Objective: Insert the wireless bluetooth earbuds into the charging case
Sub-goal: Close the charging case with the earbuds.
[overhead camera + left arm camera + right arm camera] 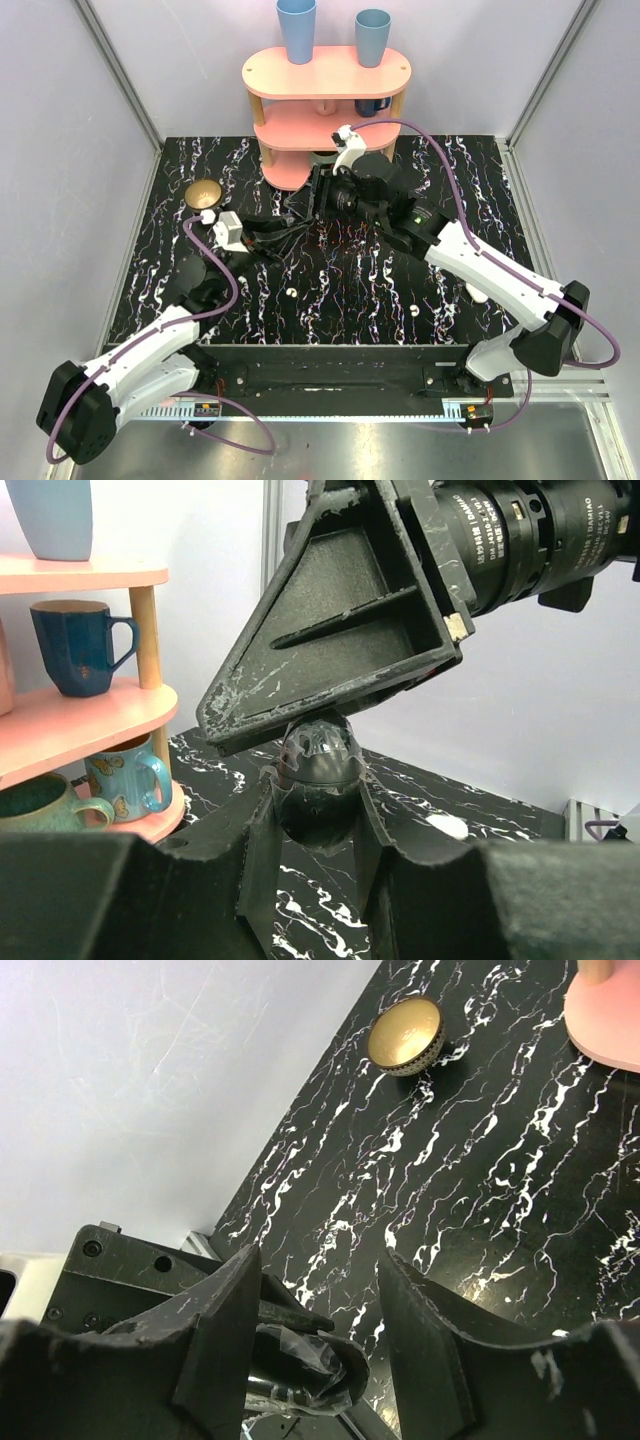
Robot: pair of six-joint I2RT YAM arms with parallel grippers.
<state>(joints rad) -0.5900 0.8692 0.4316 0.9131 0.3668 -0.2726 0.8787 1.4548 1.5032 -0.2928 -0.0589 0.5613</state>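
Observation:
My left gripper [283,236] is shut on a dark glossy egg-shaped case [318,770] covered in clear film, held above the table. In the right wrist view the case [312,1360] looks shut. My right gripper [318,200] is open just above it, one finger [340,620] resting near its top. Two tiny white earbuds [291,293] [414,310] lie on the marble tabletop nearer the arm bases. A larger white rounded thing [478,293] shows partly beside my right forearm; I cannot tell what it is.
A pink three-tier shelf [325,110] stands at the back with blue cups [296,28] on top and mugs [75,645] on its tiers. A gold bowl [205,193] sits at the back left. White walls enclose the table.

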